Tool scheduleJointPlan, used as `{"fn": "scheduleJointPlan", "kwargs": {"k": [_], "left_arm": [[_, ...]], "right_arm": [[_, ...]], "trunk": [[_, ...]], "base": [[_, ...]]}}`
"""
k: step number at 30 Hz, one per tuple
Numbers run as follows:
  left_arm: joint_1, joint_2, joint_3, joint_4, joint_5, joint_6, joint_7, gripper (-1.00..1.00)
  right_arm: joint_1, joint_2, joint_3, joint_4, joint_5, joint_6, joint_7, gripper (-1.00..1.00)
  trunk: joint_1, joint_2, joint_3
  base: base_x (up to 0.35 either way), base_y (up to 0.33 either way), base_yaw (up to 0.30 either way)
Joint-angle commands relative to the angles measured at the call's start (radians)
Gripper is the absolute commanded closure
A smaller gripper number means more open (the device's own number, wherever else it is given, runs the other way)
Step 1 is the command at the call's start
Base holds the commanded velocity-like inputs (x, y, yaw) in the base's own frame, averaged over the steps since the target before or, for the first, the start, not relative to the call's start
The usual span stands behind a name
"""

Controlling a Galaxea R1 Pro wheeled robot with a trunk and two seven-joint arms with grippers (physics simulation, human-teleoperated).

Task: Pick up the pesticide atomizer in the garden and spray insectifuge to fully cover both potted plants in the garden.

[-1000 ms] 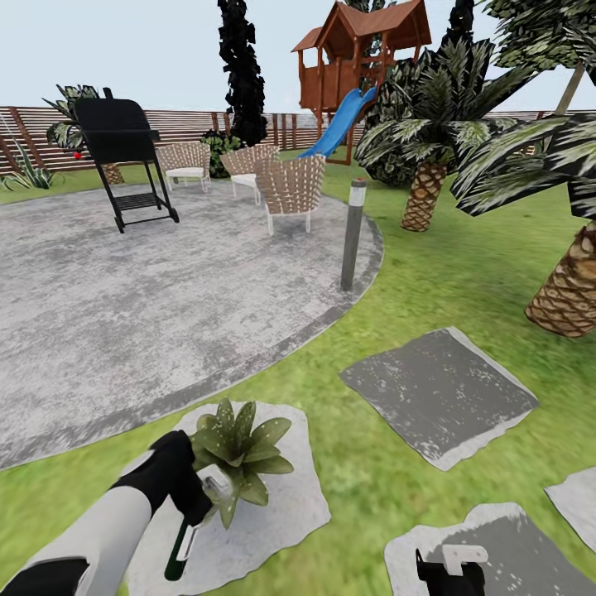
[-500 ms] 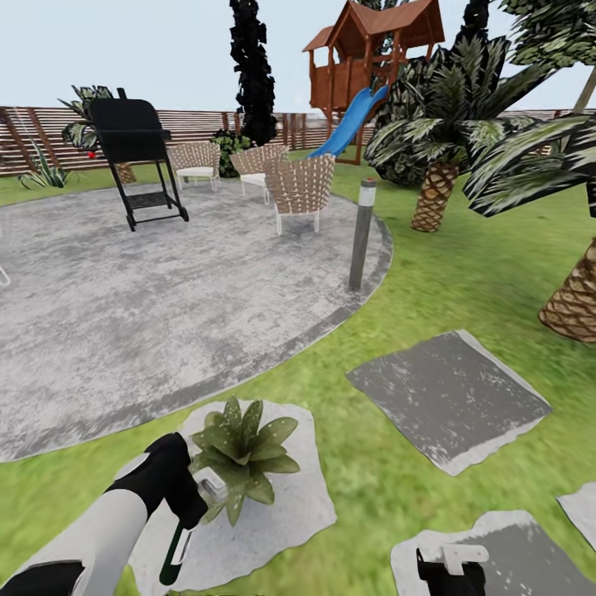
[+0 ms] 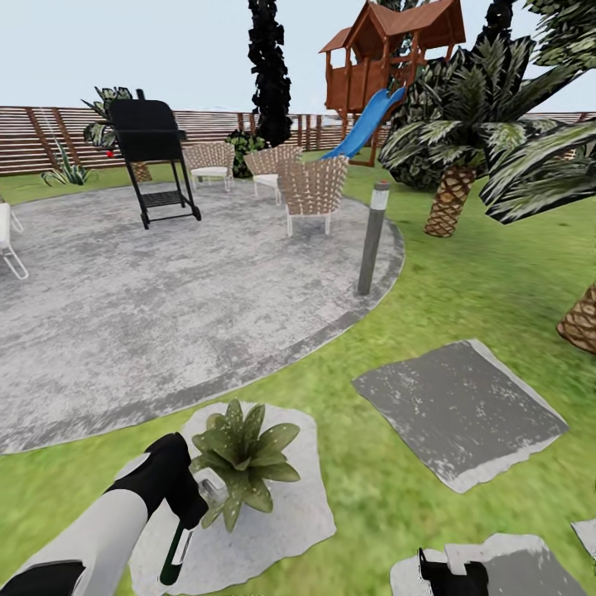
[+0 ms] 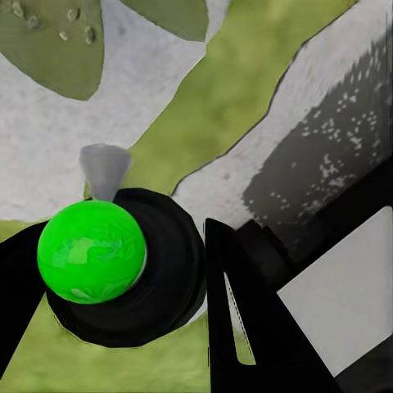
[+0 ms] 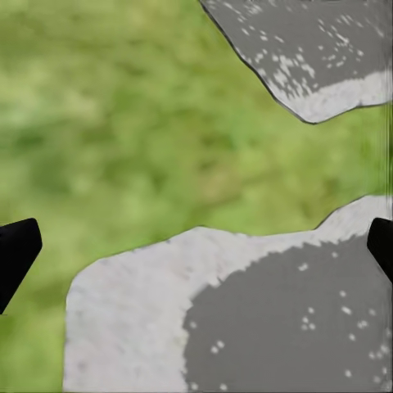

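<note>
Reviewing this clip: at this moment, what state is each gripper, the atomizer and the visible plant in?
left gripper: shut on the pesticide atomizer, beside the plant.
pesticide atomizer: held off the ground, its dark-green body hanging below the gripper.
potted plant: upright on a pale stepping stone.
right gripper: open, empty, fingertips spread wide over another stone and grass.

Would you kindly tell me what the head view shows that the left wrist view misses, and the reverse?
Head view alone: the black grill, wicker chairs, playhouse with blue slide, palms and the right end effector. Left wrist view alone: the atomizer's bright green top, seen end-on. Both share the left end effector shut on the pesticide atomizer, the potted plant and its pale stepping stone.
</note>
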Motion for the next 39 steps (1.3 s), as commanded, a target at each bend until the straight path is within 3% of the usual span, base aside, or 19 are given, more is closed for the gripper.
{"fn": "scheduleJointPlan", "kwargs": {"k": [1, 9, 22, 25, 28, 31, 34, 39], "left_arm": [[-0.001, -0.001, 0.006, -0.001, -0.008, 0.007, -0.007, 1.0], [0.0, 0.001, 0.005, -0.001, -0.008, 0.007, -0.007, 1.0], [-0.021, -0.005, 0.006, -0.004, -0.007, 0.008, -0.013, 1.0], [-0.122, -0.008, 0.005, -0.013, -0.007, 0.026, -0.016, 1.0], [-0.172, -0.01, -0.012, -0.014, -0.02, 0.087, -0.017, 1.0], [-0.201, -0.011, -0.045, -0.014, -0.028, 0.113, -0.044, 1.0], [-0.222, -0.01, -0.05, -0.014, -0.041, 0.117, -0.089, 1.0], [-0.227, -0.011, -0.052, -0.014, -0.054, 0.118, -0.106, 1.0]], "right_arm": [[-0.001, 0.001, -0.005, 0.002, 0.01, -0.004, -0.004, -1.0], [-0.001, 0.005, -0.005, 0.003, 0.009, -0.004, -0.004, -1.0], [-0.001, 0.006, -0.005, 0.003, 0.009, -0.004, -0.004, -1.0], [-0.001, 0.006, -0.005, 0.003, 0.009, -0.004, -0.004, -1.0], [-0.001, 0.006, -0.005, 0.003, 0.009, -0.003, -0.004, -1.0], [-0.001, 0.005, -0.005, 0.003, 0.009, -0.003, -0.004, -1.0], [-0.001, 0.005, -0.005, 0.003, 0.009, -0.003, -0.004, -1.0], [-0.001, 0.006, -0.005, 0.003, 0.009, -0.004, -0.003, -1.0]], "trunk": [[0.0, 0.0, -0.001], [0.0, 0.0, -0.001], [0.0, 0.0, -0.001], [0.0, 0.0, -0.001], [0.0, 0.0, -0.001], [0.0, 0.0, -0.001], [0.0, 0.0, -0.001], [0.0, 0.0, -0.001]], "base": [[0.032, -0.259, 0.0], [-0.184, -0.214, 0.013], [-0.022, -0.015, 0.262], [0.0, 0.0, 0.085], [0.0, 0.0, 0.012], [0.0, 0.0, 0.001], [0.0, 0.0, 0.0], [0.0, 0.0, 0.0]]}}
